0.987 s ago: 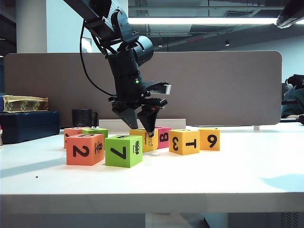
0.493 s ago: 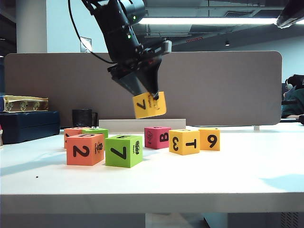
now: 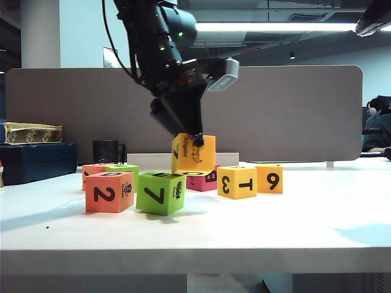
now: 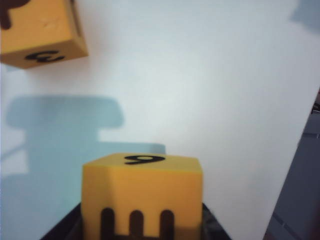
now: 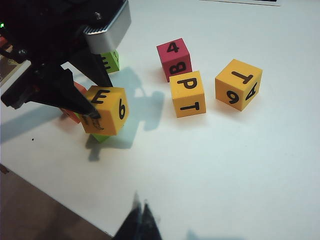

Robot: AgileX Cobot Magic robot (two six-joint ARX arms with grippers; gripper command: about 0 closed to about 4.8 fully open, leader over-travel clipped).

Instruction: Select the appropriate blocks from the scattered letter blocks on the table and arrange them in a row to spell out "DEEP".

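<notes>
My left gripper [image 3: 190, 139] is shut on the yellow-orange alligator block [image 3: 194, 154], held off the table [image 3: 293, 220] with its low edge at the top right corner of the lime-green 7 block [image 3: 160, 193]. The held block [image 4: 142, 192] shows an E and a 6 [image 5: 106, 110]. The salmon 2 block [image 3: 109, 191] stands left of the green one. The yellow-orange 3 block [image 3: 237, 182] [image 4: 40, 32] stands to the right and carries a P [image 5: 187, 93]. My right gripper [image 5: 141, 219] hangs shut high up at the right, holding nothing.
A pink-red B block [image 3: 206, 177] stands behind the held block and a yellow-orange 9 block [image 3: 269, 178] at the far right. Another salmon block [image 3: 93, 168] and green block [image 3: 123, 168] stand at the back left. A black mug [image 3: 109, 151], a blue case [image 3: 36, 160] and a brown partition [image 3: 287, 110] lie beyond.
The left gripper lifted the alligator block off the table, swung it up, then lowered it beside the green 7 block with the wrist turned. The green block looks slightly shifted.
</notes>
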